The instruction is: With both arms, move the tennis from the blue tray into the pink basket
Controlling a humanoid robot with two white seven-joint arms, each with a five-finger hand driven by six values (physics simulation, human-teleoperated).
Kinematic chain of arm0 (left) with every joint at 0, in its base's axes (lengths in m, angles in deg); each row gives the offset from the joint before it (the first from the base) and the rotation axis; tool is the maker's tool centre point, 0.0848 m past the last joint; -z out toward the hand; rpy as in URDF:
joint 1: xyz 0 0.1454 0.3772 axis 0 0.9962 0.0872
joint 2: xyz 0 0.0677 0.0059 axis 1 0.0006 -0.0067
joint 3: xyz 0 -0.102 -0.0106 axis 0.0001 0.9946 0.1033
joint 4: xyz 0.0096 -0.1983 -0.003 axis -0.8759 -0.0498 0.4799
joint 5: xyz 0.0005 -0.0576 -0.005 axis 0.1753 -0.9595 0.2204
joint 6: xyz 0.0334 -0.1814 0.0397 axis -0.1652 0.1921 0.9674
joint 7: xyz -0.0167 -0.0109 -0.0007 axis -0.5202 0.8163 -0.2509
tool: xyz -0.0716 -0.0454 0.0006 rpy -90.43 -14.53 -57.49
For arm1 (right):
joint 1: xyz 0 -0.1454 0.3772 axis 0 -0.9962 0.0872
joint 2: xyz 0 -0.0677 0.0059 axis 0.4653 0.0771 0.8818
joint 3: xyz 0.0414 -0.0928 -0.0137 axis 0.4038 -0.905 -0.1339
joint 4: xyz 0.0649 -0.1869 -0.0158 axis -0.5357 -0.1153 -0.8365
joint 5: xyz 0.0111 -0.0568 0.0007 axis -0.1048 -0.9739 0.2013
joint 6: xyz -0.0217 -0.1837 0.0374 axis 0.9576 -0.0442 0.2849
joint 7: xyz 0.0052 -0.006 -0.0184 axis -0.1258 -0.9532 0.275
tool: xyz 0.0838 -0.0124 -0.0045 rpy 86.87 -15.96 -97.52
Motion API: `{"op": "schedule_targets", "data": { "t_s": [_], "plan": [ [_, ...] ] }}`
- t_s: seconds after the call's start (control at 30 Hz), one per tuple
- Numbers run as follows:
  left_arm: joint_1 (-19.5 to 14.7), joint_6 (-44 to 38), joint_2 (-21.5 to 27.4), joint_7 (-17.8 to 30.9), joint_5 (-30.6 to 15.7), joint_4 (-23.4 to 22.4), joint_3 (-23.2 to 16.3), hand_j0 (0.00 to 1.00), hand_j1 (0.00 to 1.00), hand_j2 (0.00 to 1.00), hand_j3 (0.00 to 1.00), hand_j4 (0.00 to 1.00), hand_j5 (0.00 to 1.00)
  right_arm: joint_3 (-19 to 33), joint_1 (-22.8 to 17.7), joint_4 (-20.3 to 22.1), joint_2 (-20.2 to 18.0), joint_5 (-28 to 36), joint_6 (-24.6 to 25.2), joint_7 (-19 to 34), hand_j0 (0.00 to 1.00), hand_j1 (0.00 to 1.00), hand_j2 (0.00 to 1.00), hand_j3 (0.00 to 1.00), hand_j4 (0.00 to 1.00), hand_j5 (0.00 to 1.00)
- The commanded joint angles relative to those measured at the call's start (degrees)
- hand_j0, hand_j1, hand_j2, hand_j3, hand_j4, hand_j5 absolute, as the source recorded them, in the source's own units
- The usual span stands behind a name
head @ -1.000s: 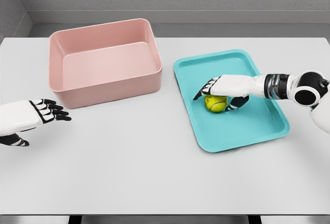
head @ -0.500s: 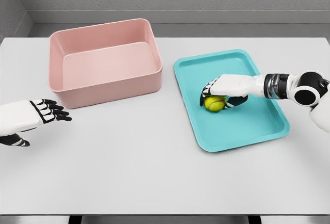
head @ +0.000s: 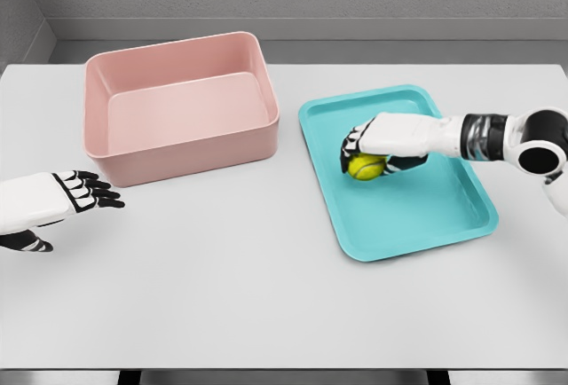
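Note:
A yellow-green tennis ball [head: 365, 168] is in the grasp of my right hand [head: 368, 150], whose fingers curl over its top above the middle of the blue tray [head: 444, 216]. The ball looks slightly raised off the tray floor. The pink basket [head: 177, 145] stands empty at the back left of the table. My left hand [head: 84, 192] hovers low at the left edge, fingers spread and holding nothing, in front of the basket's near left corner.
The grey table [head: 231, 287] stretches wide in front of the tray and basket. A grey wall runs behind the table's far edge.
My right hand's fingers have curled around the ball, and hand and ball have shifted slightly up and to the left. The left hand has stayed put.

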Motion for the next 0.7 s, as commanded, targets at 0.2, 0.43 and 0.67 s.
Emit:
{"op": "schedule_targets", "data": {
  "t_s": [0.2, 0.43, 0.67],
  "plan": [
    [0.0, -0.1, 0.0, 0.0, -0.2, 0.0, -0.1, 1.0, 1.0, 1.0, 1.0, 1.0, 1.0, -1.9, 0.1, 9.9, 0.8, -0.1, 0.2, 0.0, 0.53, 0.53, 0.53, 0.53, 0.53, 0.53],
    [0.0, -0.1, 0.0, 0.0, -0.2, 0.0, -0.1, 1.0, 1.0, 1.0, 1.0, 1.0, 1.0, -5.0, 0.3, 12.6, 6.6, -4.6, 0.2, 0.0, 0.53, 0.53, 0.53, 0.53, 0.53, 0.53],
    [0.0, -0.1, -0.5, 0.0, -0.1, 0.0, -0.1, 1.0, 1.0, 1.0, 1.0, 1.0, 1.0, -8.2, 1.2, 12.6, 11.4, -5.4, 0.2, 0.0, 0.53, 0.53, 0.53, 0.53, 0.53, 0.53]
  ]
}}
